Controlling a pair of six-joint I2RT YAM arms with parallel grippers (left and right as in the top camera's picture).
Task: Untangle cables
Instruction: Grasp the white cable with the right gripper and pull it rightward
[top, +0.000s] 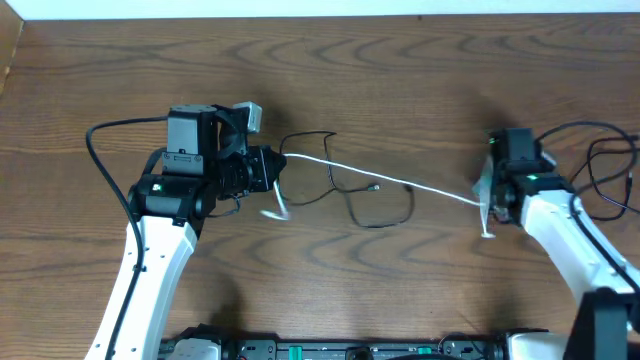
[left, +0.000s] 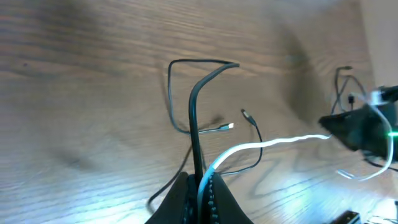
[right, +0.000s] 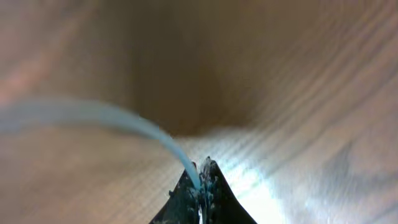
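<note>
— White cable (top: 400, 183) strung across the wooden table (top: 400, 60), one arm at each end. Is that what I'm seeing?

— Yes. The left gripper (top: 272, 172) has its fingers pressed together on one end, and the right gripper (top: 486, 203) is pinched on the other. From overhead, the cord runs between them in a shallow, slightly wavy line.

— How tight is the left one?

— Its wrist camera shows the left gripper (left: 202, 186) with no gap between the jaws. The white cable (left: 267, 144) curves up out of them toward the far arm. A black cable (left: 194, 106) comes out of the same pinch, stands up steeply and bends over at the top.

— And the right?

— The view is blurred, but the right gripper (right: 202, 182) is closed to a point, with the white cable (right: 124, 121) arcing away from its tips to the left.

— Where are the rest of the black cables (top: 385, 218)?

— They lie in loose loops on the table between the two arms, under and beside the white span. Two small plug ends (left: 229, 127) lie near each other in the middle of the loops, and the right gripper touches neither of them.
</note>
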